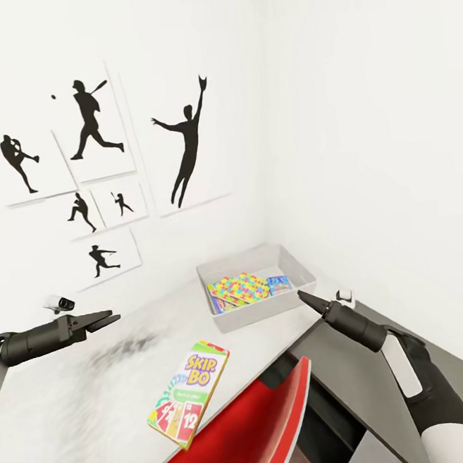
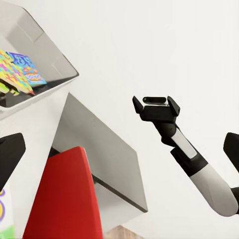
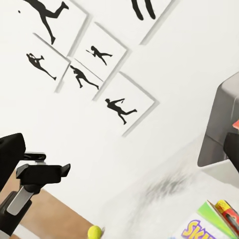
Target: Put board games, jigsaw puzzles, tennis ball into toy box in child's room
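My left gripper (image 1: 107,318) hovers over the left part of the table (image 1: 79,409), its fingers spread apart and holding nothing. My right gripper (image 1: 303,297) hangs just beside the near right corner of the toy box (image 1: 257,314); its jaws stand open, and nothing is in them. The toy box sits at the far right of the table against the wall, with the jigsaw puzzles (image 1: 238,288) and a small blue board game (image 1: 279,283) lying inside. The Skip-Bo box (image 1: 190,393) lies flat near the table's near edge, beside a red chair (image 1: 244,435). The tennis ball (image 3: 94,232) lies on the table, at its edge.
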